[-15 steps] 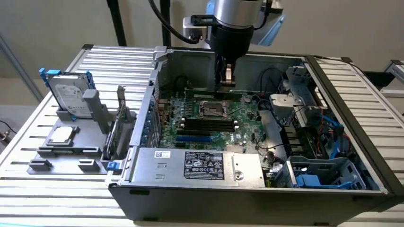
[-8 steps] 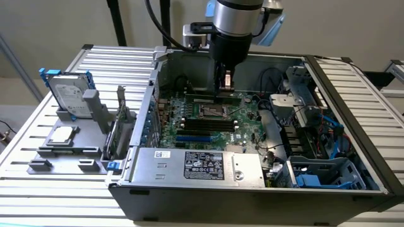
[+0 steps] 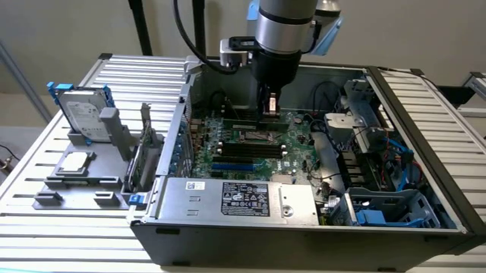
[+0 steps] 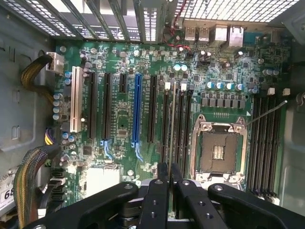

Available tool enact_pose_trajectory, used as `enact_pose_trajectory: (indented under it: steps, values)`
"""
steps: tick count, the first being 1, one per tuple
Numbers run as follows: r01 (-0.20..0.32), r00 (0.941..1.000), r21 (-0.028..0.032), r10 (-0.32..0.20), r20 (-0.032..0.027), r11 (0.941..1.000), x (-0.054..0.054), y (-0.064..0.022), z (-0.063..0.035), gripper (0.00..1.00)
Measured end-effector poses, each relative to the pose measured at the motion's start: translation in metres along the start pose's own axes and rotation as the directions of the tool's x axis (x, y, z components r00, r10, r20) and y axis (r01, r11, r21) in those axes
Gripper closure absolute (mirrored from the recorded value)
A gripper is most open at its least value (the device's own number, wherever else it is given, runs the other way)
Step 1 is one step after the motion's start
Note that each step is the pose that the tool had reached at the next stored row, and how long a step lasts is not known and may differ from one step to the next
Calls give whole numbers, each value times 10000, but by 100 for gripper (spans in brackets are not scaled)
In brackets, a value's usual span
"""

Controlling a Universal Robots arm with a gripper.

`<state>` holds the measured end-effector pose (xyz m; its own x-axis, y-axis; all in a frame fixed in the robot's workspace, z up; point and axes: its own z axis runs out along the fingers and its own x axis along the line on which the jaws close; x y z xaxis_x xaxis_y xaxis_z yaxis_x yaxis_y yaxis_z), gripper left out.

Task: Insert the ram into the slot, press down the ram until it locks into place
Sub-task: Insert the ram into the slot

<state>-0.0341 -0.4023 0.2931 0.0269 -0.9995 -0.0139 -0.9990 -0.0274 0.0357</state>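
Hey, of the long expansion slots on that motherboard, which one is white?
The white slot at the row's end, beside the yellow cables. The others are black, except the blue slot.

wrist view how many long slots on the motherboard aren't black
2. A white slot beside the yellow cables, and a blue slot nearer the CPU socket. The gripper, holding the ram, may hide others.
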Motion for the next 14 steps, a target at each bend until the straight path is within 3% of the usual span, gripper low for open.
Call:
enact_pose_trajectory:
  steps: [14]
  values:
    - [136,9999,22,-136,-6,9999,4,-9,255,87]
